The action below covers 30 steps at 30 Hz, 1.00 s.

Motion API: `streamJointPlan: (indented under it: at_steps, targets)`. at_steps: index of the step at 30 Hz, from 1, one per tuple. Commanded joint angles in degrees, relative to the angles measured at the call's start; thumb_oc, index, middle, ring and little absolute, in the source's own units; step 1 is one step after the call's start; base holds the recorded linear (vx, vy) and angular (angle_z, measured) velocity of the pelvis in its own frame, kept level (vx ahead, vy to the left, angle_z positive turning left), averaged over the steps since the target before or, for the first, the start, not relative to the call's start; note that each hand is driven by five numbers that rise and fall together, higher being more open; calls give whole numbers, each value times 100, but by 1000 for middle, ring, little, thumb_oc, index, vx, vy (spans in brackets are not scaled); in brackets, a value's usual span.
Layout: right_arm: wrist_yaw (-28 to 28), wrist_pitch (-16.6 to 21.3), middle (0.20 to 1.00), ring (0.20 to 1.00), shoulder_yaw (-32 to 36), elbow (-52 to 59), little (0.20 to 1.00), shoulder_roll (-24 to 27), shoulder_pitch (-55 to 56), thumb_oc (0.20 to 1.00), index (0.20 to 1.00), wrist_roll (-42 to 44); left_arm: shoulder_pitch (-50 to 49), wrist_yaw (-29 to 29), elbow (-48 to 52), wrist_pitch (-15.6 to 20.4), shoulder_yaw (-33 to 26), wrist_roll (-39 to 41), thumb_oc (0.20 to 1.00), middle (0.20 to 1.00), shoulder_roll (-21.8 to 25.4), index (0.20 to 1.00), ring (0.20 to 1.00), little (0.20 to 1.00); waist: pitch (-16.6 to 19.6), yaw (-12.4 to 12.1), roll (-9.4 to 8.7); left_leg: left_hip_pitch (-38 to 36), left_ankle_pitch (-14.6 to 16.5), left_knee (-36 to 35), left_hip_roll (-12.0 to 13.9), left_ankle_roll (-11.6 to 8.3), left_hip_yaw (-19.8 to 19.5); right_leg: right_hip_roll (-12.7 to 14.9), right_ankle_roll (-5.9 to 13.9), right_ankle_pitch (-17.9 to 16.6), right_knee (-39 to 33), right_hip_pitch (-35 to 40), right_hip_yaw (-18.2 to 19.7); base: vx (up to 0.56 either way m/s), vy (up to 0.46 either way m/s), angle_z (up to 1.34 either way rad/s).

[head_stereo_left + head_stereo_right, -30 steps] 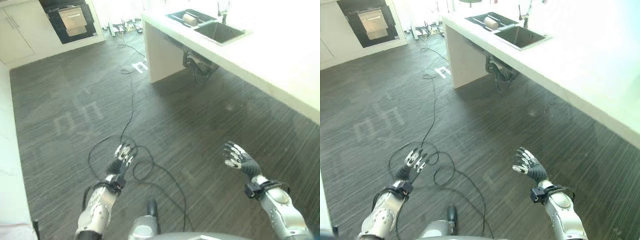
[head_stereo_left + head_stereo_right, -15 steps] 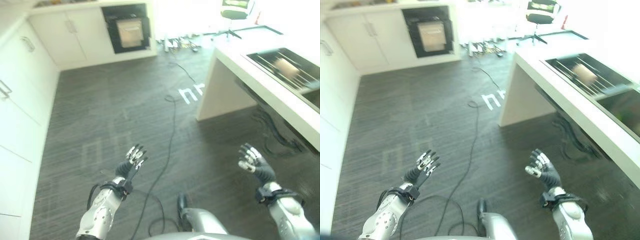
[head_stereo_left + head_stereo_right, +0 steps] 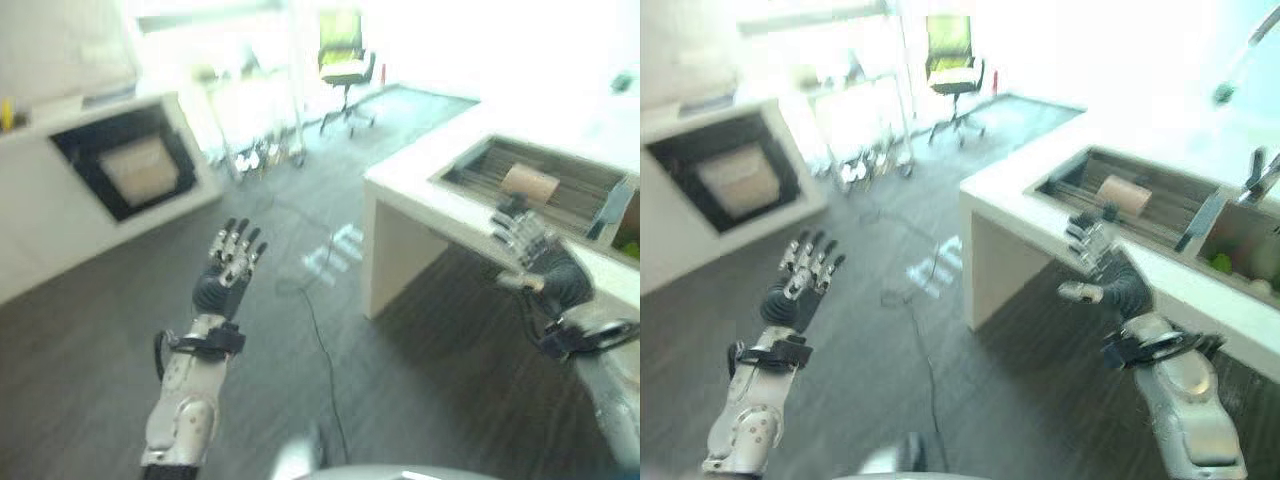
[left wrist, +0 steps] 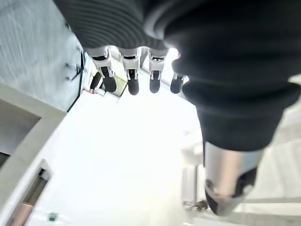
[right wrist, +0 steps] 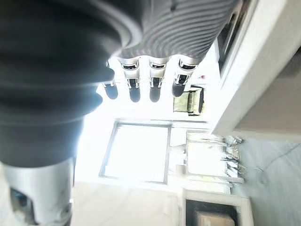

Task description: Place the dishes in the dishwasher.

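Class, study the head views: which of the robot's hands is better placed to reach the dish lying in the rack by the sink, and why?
Probably the right. The right hand is raised, open, at the counter's edge, just in front of the rack holding the dish. The left hand is open over the floor, far from the counter.

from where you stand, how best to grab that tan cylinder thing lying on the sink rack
Grip the tan cylinder around its middle, from above. It lies on its side on the rack, so its curved flanks are open to the fingers. The right hand is nearest, open and empty.
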<state>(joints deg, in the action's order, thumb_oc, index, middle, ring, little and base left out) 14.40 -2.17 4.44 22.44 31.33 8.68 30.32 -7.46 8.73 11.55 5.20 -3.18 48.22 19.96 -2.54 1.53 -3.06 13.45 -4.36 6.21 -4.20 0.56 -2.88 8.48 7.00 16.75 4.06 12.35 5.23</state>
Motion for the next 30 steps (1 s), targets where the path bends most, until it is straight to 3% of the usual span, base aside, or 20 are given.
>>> streamJointPlan:
  at_steps: [1, 5, 9, 14, 15, 17, 20, 21, 25, 26, 29, 30]
  targets:
    - [-242, 307, 1000, 1000, 530, -144, 1000, 99, -612, 1000, 1000, 52, 317, 163, 592, 825, -114, -668, 1000, 1000, -10, 1000, 1000, 1000, -388, -106, 105, -1161, 87, -1003, 671, -456, 79, -696, -240, -1431, -906, -331, -413, 320, 359, -134]
    - [-378, 335, 1000, 1000, 781, 326, 1000, 3, -542, 1000, 1000, 172, 787, 229, 851, 730, -36, -1098, 1000, 1000, 388, 1000, 1000, 1000, -253, 35, 191, -1533, 288, -1104, 653, -314, 232, -340, -11, -1423, -524, -532, -667, 262, 261, -44]
    - [-512, 413, 1000, 1000, 819, 460, 1000, -63, -472, 1000, 1000, 33, 941, 212, 1018, 858, 17, -1328, 1000, 1000, 611, 1000, 1000, 1000, -123, 97, 207, -1654, 384, -1121, 547, -150, 350, -194, 98, -1485, -319, -700, -694, 190, 184, -37]
    - [-612, 389, 1000, 1000, 881, 448, 1000, -87, -486, 1000, 1000, 64, 970, 135, 1299, 1046, 28, -1845, 1000, 1000, 767, 1000, 1000, 1000, -96, 96, 196, -1811, 608, -1121, 556, -97, 557, -63, 171, -1646, -339, -846, -943, 96, 39, -67]
    - [-460, 465, 1000, 1000, 813, 418, 1000, -132, -515, 1000, 1000, 127, 943, 70, 1362, 1068, 32, -2031, 1000, 1000, 834, 1000, 1000, 1000, -107, -12, 159, -1851, 676, -1121, 634, -144, 796, 155, 242, -1846, -501, -823, -1489, -10, -162, -183]
    - [-312, 459, 1000, 1000, 590, 301, 1000, -186, -723, 1000, 1000, 129, 902, -93, 1360, 1097, -23, -2088, 1000, 1000, 904, 1000, 1000, 1000, -128, -162, 141, -1971, 766, -1121, 763, -251, 1260, 499, 395, -2302, -856, -797, -2215, 13, -356, -175]
    - [-316, 439, 1000, 1000, 273, 142, 1000, -253, -1018, 1000, 1000, 28, 951, -156, 1250, 1079, -166, -1731, 1000, 1000, 1017, 1000, 1000, 1000, -206, -196, 149, -2183, 881, -1121, 919, -329, 1761, 702, 522, -2664, -906, -1090, -2574, 101, -385, -164]
    - [-312, 482, 1000, 1000, 176, 104, 1000, -290, -1079, 1000, 1000, 27, 969, -148, 1194, 1106, -191, -1609, 1000, 1000, 1024, 1000, 1000, 1000, -247, -140, 151, -2279, 945, -1121, 980, -328, 1876, 689, 504, -2746, -883, -1241, -2572, 143, -381, -140]
    - [-341, 508, 1000, 1000, 263, 129, 1000, -174, -1063, 1000, 1000, 142, 1045, -229, 1118, 1193, -152, -1482, 1000, 1000, 889, 1000, 1000, 1000, -270, 77, 163, -2351, 776, -1111, 1223, -374, 1892, 272, 358, -2320, -841, -1218, -2099, 213, -463, -19]
    - [-343, 479, 1000, 1000, 336, 144, 1000, -72, -1084, 1000, 1000, 194, 1082, -244, 1136, 1151, -133, -1358, 1000, 1000, 810, 1000, 1000, 1000, -266, 148, 161, -2413, 734, -980, 1340, -463, 1902, 152, 236, -2216, -782, -1194, -2036, 244, -480, -26]
    - [-295, 525, 1000, 1000, 481, 63, 1000, 73, -1114, 1000, 1000, 178, 1091, -119, 1092, 983, -83, -874, 1000, 1000, 543, 1000, 1000, 1000, -334, 194, 140, -1934, 420, 479, 1547, -649, 1704, -82, -102, -1927, -651, -1015, -1851, 213, -404, 0]
    - [-269, 518, 1000, 1000, 555, 47, 1000, 131, -1105, 1000, 1000, 214, 1032, -63, 1136, 926, -58, -836, 1000, 1000, 404, 1000, 1000, 1000, -385, 180, 87, -1601, 330, 1266, 1580, -688, 1643, -89, -217, -1867, -660, -906, -1853, 251, -239, -11]
